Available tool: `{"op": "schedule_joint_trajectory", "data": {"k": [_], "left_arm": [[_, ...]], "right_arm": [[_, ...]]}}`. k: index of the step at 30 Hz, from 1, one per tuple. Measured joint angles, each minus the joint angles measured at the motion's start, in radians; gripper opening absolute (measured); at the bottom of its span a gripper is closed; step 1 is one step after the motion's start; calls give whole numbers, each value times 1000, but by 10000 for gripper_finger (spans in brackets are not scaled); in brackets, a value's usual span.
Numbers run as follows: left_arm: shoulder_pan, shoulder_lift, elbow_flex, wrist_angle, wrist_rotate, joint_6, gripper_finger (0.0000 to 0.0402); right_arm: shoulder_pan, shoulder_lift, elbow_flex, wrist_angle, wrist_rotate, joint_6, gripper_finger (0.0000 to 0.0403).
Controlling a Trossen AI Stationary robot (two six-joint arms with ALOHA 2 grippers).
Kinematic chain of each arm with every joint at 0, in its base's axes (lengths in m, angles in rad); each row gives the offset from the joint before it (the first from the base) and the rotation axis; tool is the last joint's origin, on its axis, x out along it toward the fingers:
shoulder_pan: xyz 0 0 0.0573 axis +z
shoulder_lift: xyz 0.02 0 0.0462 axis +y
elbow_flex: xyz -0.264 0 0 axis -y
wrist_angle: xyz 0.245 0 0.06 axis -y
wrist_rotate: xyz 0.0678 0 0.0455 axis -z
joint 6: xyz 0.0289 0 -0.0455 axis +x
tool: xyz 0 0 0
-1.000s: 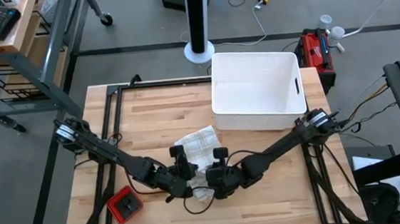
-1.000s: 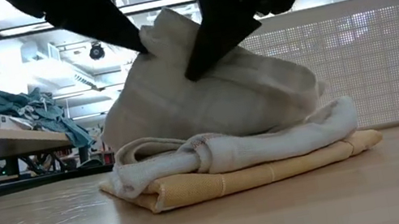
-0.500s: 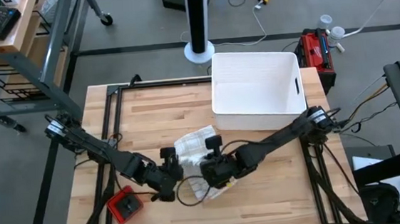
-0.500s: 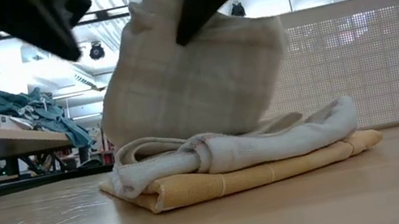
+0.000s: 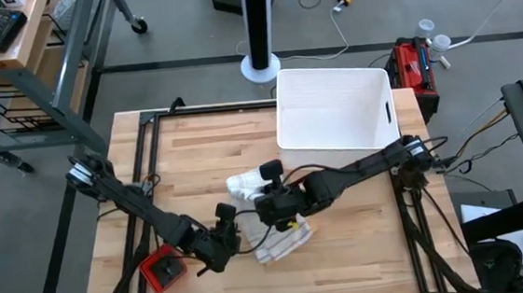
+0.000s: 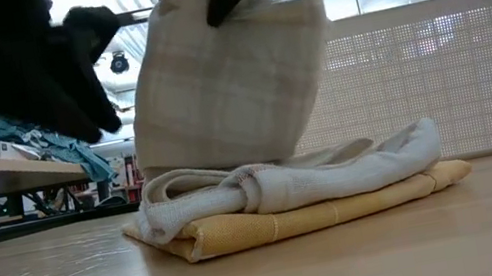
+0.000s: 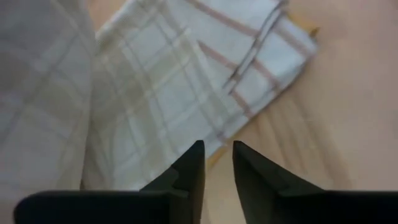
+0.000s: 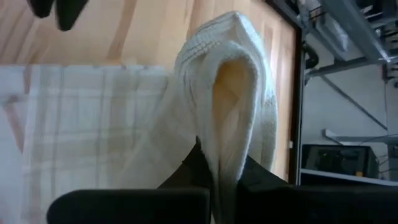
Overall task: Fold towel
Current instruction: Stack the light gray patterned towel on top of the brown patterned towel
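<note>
With its jaws pinched on a raised fold of the towel [image 6: 231, 80] at mid-table, the right gripper [image 5: 278, 204] should lay it flat over the heap, while the left gripper [image 5: 228, 235], slightly parted and empty, keeps clear beside it.

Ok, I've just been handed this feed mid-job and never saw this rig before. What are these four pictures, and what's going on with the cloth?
You see two dark robot arms at a wooden table. One picture looks straight down from overhead, one looks level across the tabletop, and the other two come from cameras on each arm's wrist. A plaid towel lies partly folded on the table, over what the level view shows as a white roll and a yellow layer beneath. The right claw is shut on the towel and holds a flap of it up in the air. The left claw sits beside the towel, holding nothing, fingers slightly apart. A white bin stands behind, and a red device lies near the left arm.
</note>
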Motion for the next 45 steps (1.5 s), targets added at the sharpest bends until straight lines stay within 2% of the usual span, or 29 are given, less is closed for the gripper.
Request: {"op": "schedule_joint_trajectory", "data": {"k": [3, 7, 13, 18, 21, 24, 28, 31, 39, 45], "left_arm": [[0, 27, -33, 56, -46, 43, 95], [-3, 49, -86, 167, -122, 119, 132], [-3, 53, -200, 387, -132, 247, 164], [-3, 54, -274, 560, -134, 317, 166], [7, 55, -287, 615, -134, 348, 166], [15, 68, -289, 630, -132, 370, 166], [18, 97, -287, 636, -78, 388, 166], [19, 123, -287, 634, -75, 396, 166], [32, 172, -276, 717, -77, 408, 165], [44, 164, -275, 705, -77, 404, 138]], "right_arm": [[-5, 0, 22, -59, -19, 13, 1], [-15, 0, 43, -88, -100, 65, 0], [-23, -30, 33, -86, -116, 112, 0], [-26, -56, 32, -76, -120, 131, 0], [-32, -68, 32, -74, -185, 138, 0], [-40, -82, 33, -61, -259, 152, 0], [-49, -105, 33, -55, -292, 152, 0], [-57, -116, 33, -47, -321, 152, 0], [-72, -120, 32, -48, -338, 162, 0], [-80, -120, 30, -48, -373, 177, 0]]}}
